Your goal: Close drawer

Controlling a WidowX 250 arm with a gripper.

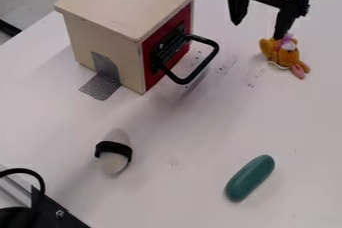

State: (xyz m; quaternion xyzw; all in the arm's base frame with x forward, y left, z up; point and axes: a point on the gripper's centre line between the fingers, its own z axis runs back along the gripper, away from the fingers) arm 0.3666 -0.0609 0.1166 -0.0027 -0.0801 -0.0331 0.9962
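Drawer: The red front (157, 33) sits on the side of the cream box (127, 1), looking flush with its frame and, by all appearances, shut.
Handle: A black loop (213, 53) juts from the drawer front over the white tabletop (184, 172).
Box: It stands toward the upper left, a strip of gray tape (102, 79) running from its near side onto the table.
Gripper: The black gripper (258, 29) hangs at upper right, well apart from the handle, its jaws spread with nothing pinched between them.
Stuffed toy: An orange plush (286, 53) lies under one fingertip; whether the two touch is unclear.
Foreground: A pale rounded object (114, 163) wears a black band (113, 148), while a teal oblong (250, 178) lies to its right.
Step in hand: The closing push appears complete, leaving only a check and withdrawal.
Next move: Back the arm away, clear of handle and plush. Should a gap remain, a level press on the red front, jaws together, would likely finish the job.
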